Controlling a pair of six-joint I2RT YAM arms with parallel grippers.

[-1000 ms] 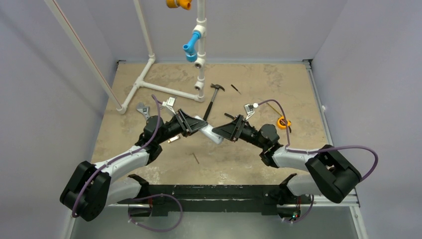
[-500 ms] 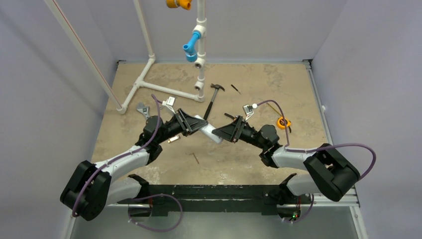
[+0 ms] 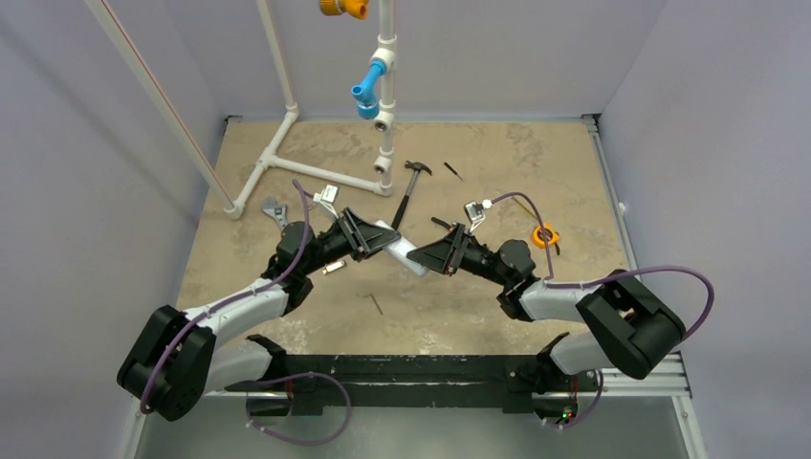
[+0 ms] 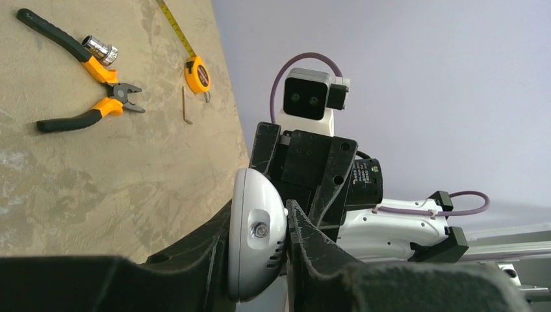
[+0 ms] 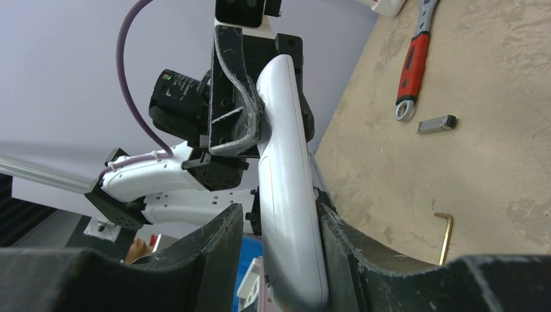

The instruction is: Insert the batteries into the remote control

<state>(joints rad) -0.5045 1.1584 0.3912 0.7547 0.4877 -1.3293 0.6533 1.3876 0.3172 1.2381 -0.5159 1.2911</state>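
Note:
The white remote control [image 3: 403, 251] hangs above the table's middle between my two arms. My left gripper [image 3: 377, 239] is shut on its rounded end; in the left wrist view both fingers press the remote control [image 4: 256, 240]. My right gripper [image 3: 427, 256] surrounds the other end. Seen from the right wrist, the remote control [image 5: 286, 162] lies against one finger [image 5: 347, 244], with a gap to the other finger [image 5: 217, 244], so that gripper [image 5: 279, 211] is open. No batteries show in any view.
On the table lie a hammer [image 3: 406, 191], a white pipe frame [image 3: 316, 170], a red-handled wrench [image 5: 416, 58], a small silver piece [image 5: 436, 123], a hex key [image 3: 376, 302], orange pliers [image 4: 84, 84] and a tape measure [image 3: 545, 235].
My right gripper's fingers have drawn closer together around the remote control, and the right arm has shifted slightly left. The left gripper keeps its hold unmoved.

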